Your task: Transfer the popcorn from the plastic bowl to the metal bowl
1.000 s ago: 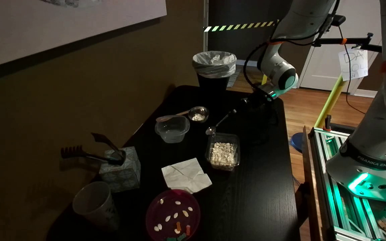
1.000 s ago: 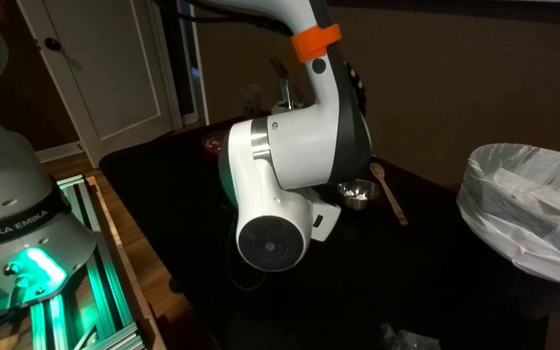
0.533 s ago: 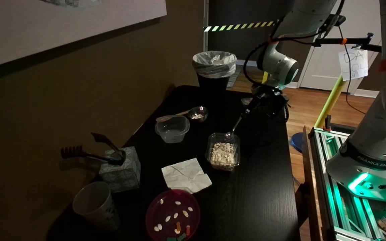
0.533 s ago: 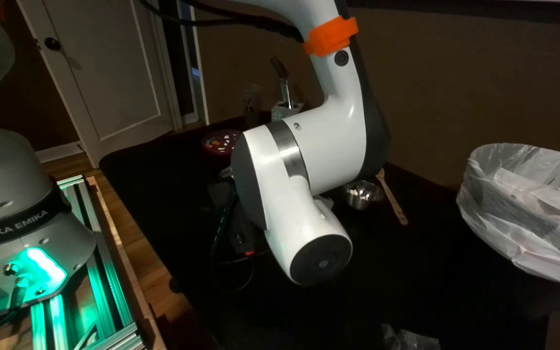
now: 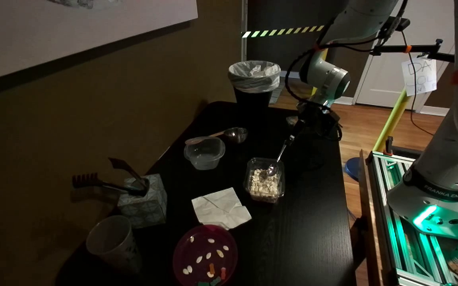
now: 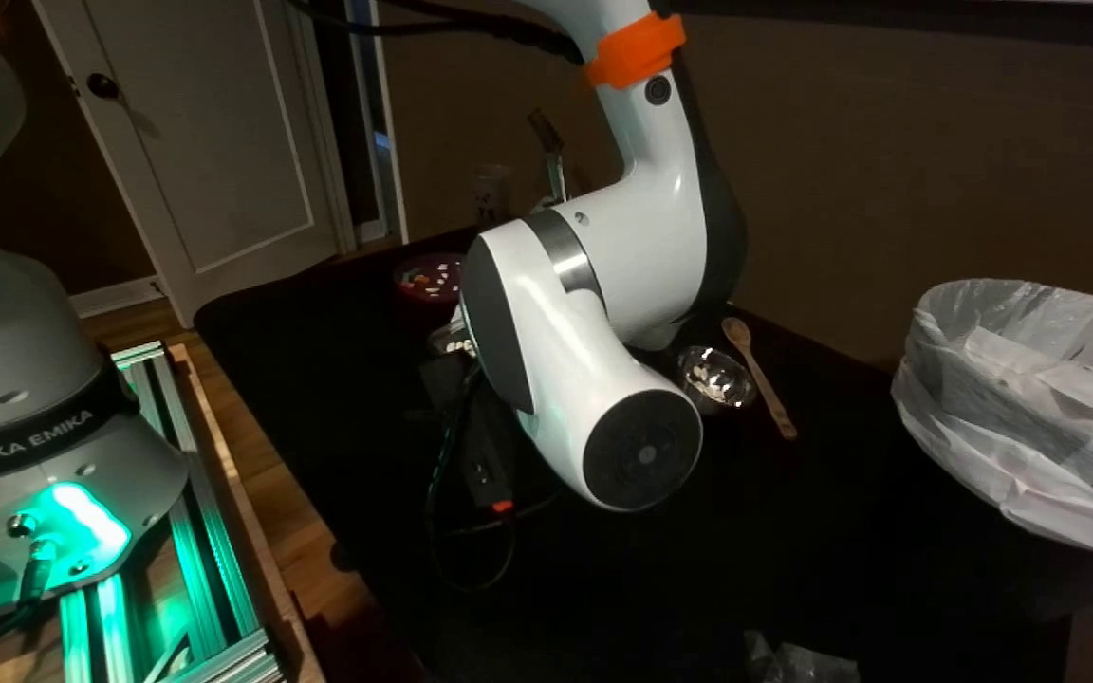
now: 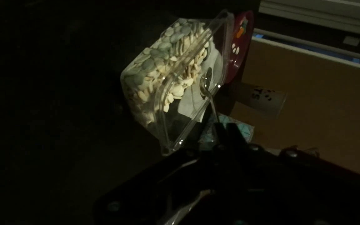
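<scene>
The gripper (image 7: 225, 127) is holding a metal spoon (image 5: 281, 152), which is pointing down at the white seeds (image 5: 263, 186) inside the clear plastic container (image 5: 258, 162). In an exterior view, the metal bowl (image 5: 238, 136) is sitting farther and more left.

Clear rectangular plastic tub (image 6: 442, 338) mostly hidden behind white jointed arm (image 6: 556, 341) in an exterior view; handle end of silver metal spoon (image 7: 210, 95) hidden by black gripper (image 7: 226, 127).

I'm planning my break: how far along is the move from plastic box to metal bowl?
Done: some pale pieces lie in the metal bowl. In hand: the jaws grip the metal spoon, its head in or just over the plastic box; its load, if any, is unclear. Left: a large heap in the box, so several scoops seem likely.
</scene>
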You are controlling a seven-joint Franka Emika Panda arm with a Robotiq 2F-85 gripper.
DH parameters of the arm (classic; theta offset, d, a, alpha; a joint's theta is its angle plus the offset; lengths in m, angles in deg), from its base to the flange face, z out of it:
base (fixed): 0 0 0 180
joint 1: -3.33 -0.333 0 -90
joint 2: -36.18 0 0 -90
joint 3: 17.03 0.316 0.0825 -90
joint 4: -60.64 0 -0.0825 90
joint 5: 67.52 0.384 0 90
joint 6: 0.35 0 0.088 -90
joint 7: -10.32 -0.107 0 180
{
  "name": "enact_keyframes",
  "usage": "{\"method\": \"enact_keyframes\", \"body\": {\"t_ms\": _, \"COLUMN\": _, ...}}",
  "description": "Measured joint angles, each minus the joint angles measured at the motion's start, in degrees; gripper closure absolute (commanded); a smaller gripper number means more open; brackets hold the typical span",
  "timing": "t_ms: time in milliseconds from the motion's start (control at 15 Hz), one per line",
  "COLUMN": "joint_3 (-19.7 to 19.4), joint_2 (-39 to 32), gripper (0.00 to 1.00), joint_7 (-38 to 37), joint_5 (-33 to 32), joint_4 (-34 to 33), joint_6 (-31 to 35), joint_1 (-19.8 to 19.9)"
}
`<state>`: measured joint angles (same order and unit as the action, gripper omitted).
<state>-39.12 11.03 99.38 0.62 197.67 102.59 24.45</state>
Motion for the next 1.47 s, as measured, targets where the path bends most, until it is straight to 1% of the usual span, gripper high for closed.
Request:
{"method": "enact_keyframes", "body": {"t_ms": 333, "joint_3": 1.9, "joint_2": 0.9, "gripper": 0.99, "joint_7": 0.0, "joint_5": 2.6, "joint_4": 1.2, "joint_6": 7.7, "joint_1": -1.3}}
{"method": "enact_keyframes", "body": {"t_ms": 667, "joint_3": 2.8, "joint_2": 1.5, "gripper": 0.99, "joint_7": 0.0, "joint_5": 2.9, "joint_4": 1.9, "joint_6": 13.2, "joint_1": -2.3}}
{"method": "enact_keyframes", "body": {"t_ms": 800, "joint_3": 3.0, "joint_2": 1.8, "gripper": 0.99, "joint_7": 0.0, "joint_5": 2.9, "joint_4": 2.2, "joint_6": 14.4, "joint_1": -2.6}}
{"method": "enact_keyframes", "body": {"t_ms": 867, "joint_3": 3.1, "joint_2": 2.1, "gripper": 0.77, "joint_7": 0.0, "joint_5": 2.9, "joint_4": 2.3, "joint_6": 14.7, "joint_1": -2.7}}
{"method": "enact_keyframes", "body": {"t_ms": 1000, "joint_3": 3.4, "joint_2": 2.4, "gripper": 0.65, "joint_7": -0.2, "joint_5": 2.9, "joint_4": 2.6, "joint_6": 15.1, "joint_1": -2.7}}
{"method": "enact_keyframes", "body": {"t_ms": 1067, "joint_3": 3.5, "joint_2": 2.5, "gripper": 0.56, "joint_7": -0.3, "joint_5": 2.9, "joint_4": 2.7, "joint_6": 15.3, "joint_1": -2.7}}
{"method": "enact_keyframes", "body": {"t_ms": 1200, "joint_3": 3.6, "joint_2": 2.5, "gripper": 0.43, "joint_7": -0.6, "joint_5": 2.9, "joint_4": 2.9, "joint_6": 16.0, "joint_1": -2.7}}
{"method": "enact_keyframes", "body": {"t_ms": 1467, "joint_3": 3.8, "joint_2": 2.5, "gripper": 0.12, "joint_7": -1.3, "joint_5": 2.9, "joint_4": 3.0, "joint_6": 17.1, "joint_1": -2.7}}
